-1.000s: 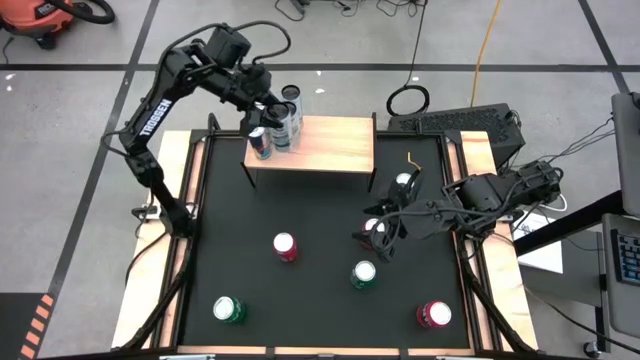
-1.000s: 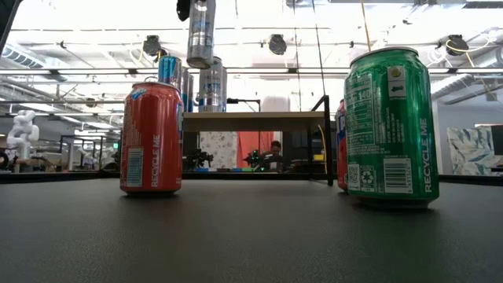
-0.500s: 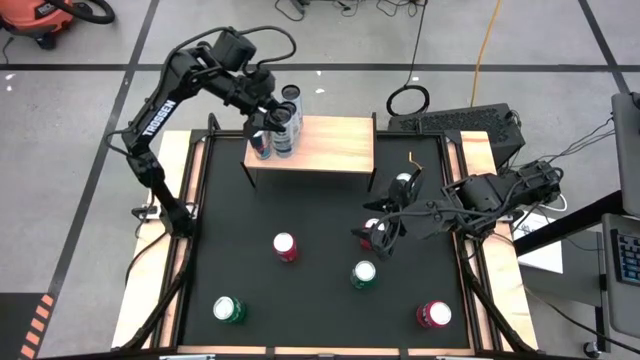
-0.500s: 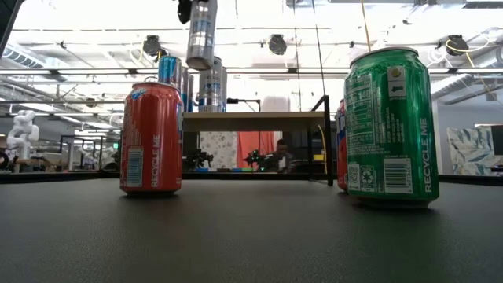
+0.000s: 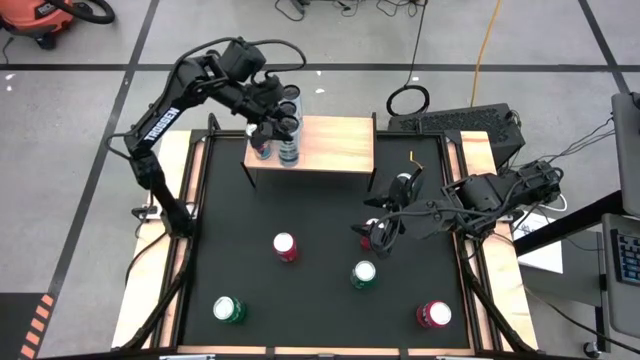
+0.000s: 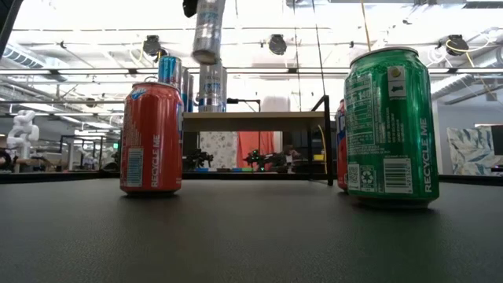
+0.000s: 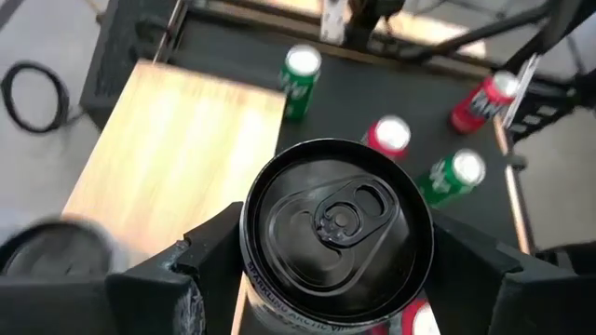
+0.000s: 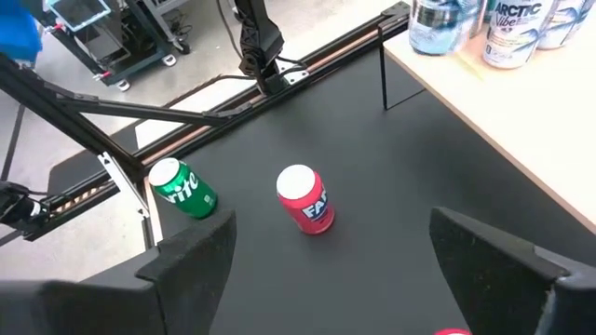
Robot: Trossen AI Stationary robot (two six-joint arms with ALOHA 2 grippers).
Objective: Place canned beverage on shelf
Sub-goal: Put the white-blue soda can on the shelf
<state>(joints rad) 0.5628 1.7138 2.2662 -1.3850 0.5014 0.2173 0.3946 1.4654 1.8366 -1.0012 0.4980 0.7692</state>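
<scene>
1. Surface (image 5: 320, 290) of black matting carries the loose cans, spread well apart, which I judge leaves room to come down on each from above.
2. Shelf (image 5: 335, 143), a light-wood board on thin black legs, stands at the far edge of the surface; its right part is bare, while cans crowd its left end, so the filling appears to run from left to right.
3. Left gripper (image 5: 283, 122) hangs over the shelf's left end with its jaws clamped on a silver can (image 7: 337, 223), gripped by its sides so the can stays upright; in the low view this can (image 6: 208, 30) is clear above the board, not yet set down.
4. Right gripper (image 5: 383, 232) waits high over the right half of the surface with jaws apart and empty, just beside a red can (image 5: 372, 232), probably lined up for its own pick.
5. Placed cans (image 8: 510, 30) stand upright near the shelf's edge, close together, so the held can needs a careful descent beside them.
6. Red Fanta can (image 8: 304, 198) and green Sprite can (image 8: 181, 188) remain on the surface, upright and untouched.
</scene>
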